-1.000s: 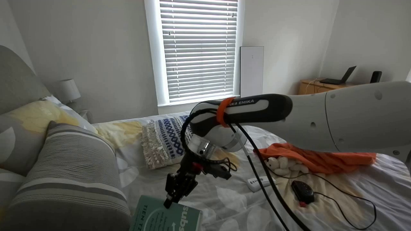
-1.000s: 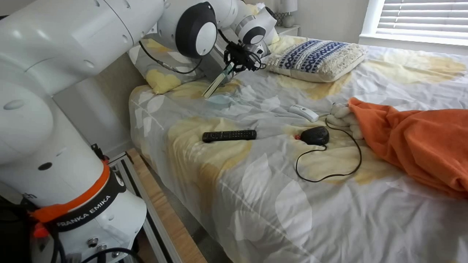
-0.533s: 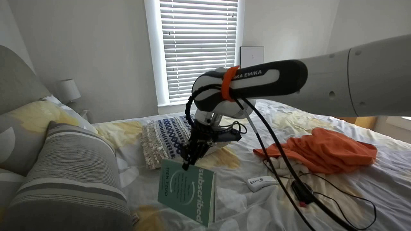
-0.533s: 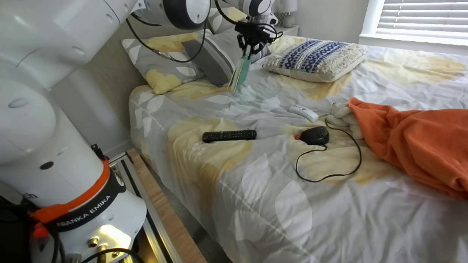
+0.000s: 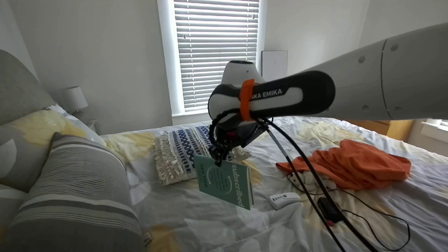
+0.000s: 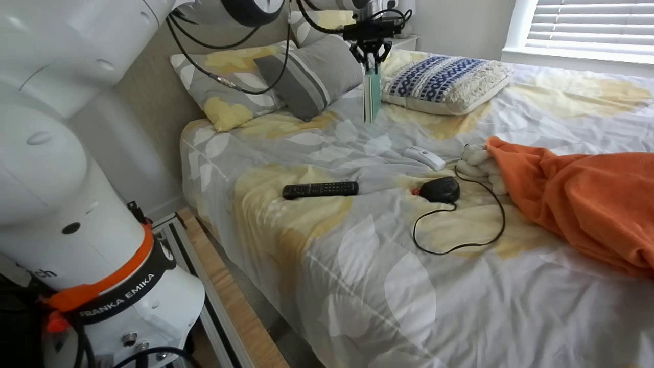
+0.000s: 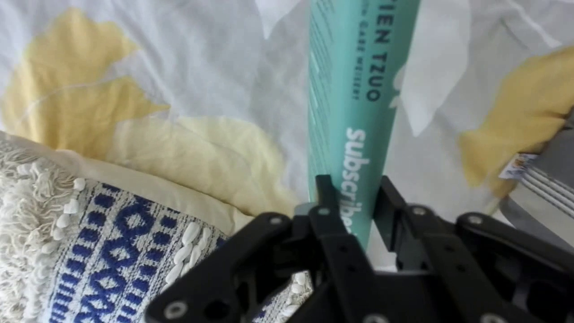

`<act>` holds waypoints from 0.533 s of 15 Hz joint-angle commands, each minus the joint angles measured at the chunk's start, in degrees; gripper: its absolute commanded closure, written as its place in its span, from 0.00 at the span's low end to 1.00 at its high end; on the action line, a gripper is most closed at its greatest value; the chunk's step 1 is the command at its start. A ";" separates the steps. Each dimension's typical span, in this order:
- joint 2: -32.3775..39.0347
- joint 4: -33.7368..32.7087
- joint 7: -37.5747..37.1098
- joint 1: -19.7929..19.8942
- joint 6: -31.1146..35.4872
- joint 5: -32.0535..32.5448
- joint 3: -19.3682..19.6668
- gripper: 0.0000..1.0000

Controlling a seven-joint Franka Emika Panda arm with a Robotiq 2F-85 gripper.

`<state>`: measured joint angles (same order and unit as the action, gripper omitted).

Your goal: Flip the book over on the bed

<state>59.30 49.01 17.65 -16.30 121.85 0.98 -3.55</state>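
Observation:
The teal-green book [image 5: 224,184] hangs near upright in my gripper, its cover with "subscribed" and "TIEN TZUO" facing the camera in an exterior view. In an exterior view [image 6: 372,99] it shows edge-on, vertical, with pale page edges, and seems to hang above the bed. My gripper [image 6: 372,65] is over the book's top edge, one finger on each side. In the wrist view the gripper [image 7: 352,190] is shut on the book [image 7: 354,80]; its lower part is out of that view. The floral bed [image 5: 168,206] lies below, also in an exterior view [image 6: 357,250].
A blue-and-white patterned pillow [image 6: 442,82] lies close beside the book. Grey striped pillows [image 5: 80,182] stand at the headboard. A white remote [image 5: 284,199], black remote [image 6: 320,190], black corded device [image 6: 440,190], pale plush toy [image 6: 480,166] and orange cloth [image 6: 577,199] lie on the bed.
The book has risen from a low, tilted pose to hanging vertical, held in my gripper. Gripper and book have moved up and toward the patterned pillow; the wrist has turned to point down.

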 commanded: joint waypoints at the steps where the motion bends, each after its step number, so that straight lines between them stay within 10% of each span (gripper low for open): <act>1: 3.89 -1.24 1.29 -3.90 5.44 6.48 3.73 0.94; 3: 3.14 0.03 0.67 -2.72 5.14 5.24 2.42 0.74; 8: 5.00 -0.19 0.67 -4.65 8.43 7.03 3.92 0.74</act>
<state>64.30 48.82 18.32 -20.95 130.29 8.01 0.37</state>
